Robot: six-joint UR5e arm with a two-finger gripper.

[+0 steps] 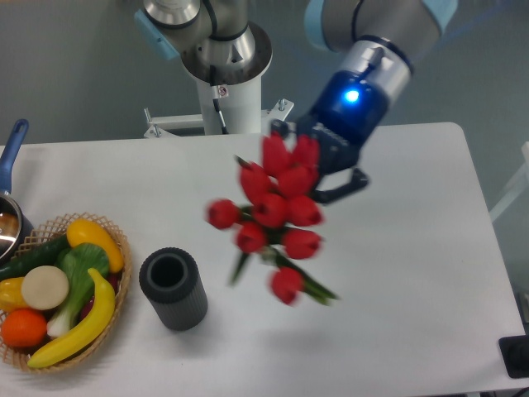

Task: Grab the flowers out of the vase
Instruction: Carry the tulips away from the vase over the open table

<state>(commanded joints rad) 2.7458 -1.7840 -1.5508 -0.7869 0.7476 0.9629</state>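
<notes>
The flowers (275, 211), a bunch of red tulip buds with green stems and leaves, hang in the air over the middle of the white table, slightly blurred. My gripper (326, 169) is behind their upper right and is shut on the bunch; the buds hide most of its fingers. The vase (173, 289), a short dark grey ribbed cylinder with a round hole, stands upright and empty on the table, to the lower left of the flowers and apart from them.
A woven wicker basket (116, 294) with yellow, green and orange fruit and vegetables sits at the left edge, just left of the vase. A pot with a blue handle (11, 153) is at the far left. The arm's base (223, 58) stands at the back.
</notes>
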